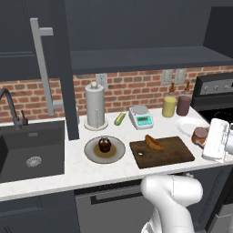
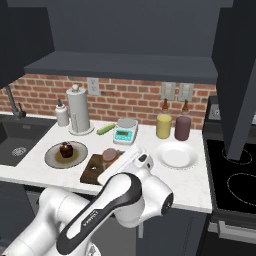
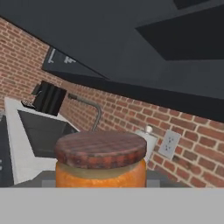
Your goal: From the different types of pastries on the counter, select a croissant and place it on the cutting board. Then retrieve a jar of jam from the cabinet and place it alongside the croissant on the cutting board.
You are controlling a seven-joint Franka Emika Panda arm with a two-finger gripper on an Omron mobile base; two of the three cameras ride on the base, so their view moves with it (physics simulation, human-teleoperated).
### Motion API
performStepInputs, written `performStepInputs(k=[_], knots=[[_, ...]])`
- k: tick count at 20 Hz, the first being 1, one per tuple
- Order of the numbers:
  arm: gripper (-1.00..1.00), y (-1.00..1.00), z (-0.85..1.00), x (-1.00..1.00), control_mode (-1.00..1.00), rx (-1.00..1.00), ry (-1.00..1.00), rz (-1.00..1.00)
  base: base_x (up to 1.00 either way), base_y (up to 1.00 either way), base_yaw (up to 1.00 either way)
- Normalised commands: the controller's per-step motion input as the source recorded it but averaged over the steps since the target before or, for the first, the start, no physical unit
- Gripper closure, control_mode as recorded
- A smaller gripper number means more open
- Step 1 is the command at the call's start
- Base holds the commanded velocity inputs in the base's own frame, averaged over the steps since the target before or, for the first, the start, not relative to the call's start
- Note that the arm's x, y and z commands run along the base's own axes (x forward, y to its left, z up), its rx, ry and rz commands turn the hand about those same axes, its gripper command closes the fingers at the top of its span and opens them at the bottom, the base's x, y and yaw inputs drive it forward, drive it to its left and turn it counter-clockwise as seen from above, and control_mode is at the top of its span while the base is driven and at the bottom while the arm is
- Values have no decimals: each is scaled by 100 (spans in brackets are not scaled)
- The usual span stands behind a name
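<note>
A brown croissant lies on the dark wooden cutting board at the counter's front. My gripper hangs just off the board's right end, shut on a jar of jam with orange contents and a brown lid. In the hand view the jar of jam sits close in front of the camera, held level. From the right base view the jar of jam shows over the cutting board, with the white hand beside it; the croissant is hidden there by my arm.
A plate with a chocolate muffin sits left of the board. Behind are a paper towel roll, a scale, a yellow canister and a maroon one. A white plate, the sink and the stove flank the area.
</note>
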Motion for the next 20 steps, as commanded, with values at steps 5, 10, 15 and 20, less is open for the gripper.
performStepInputs(k=[5, 10, 15, 20], knots=[[100, 19, 7, -11, -100, 0, 0, 2, 0, 0, 0], [100, 1, -8, -4, -100, 6, 4, 6, 0, 0, 0], [100, 1, -9, 17, -100, 8, 14, 17, 0, 0, 0], [100, 6, -3, 34, -100, 3, 15, 21, 0, 0, 0]])
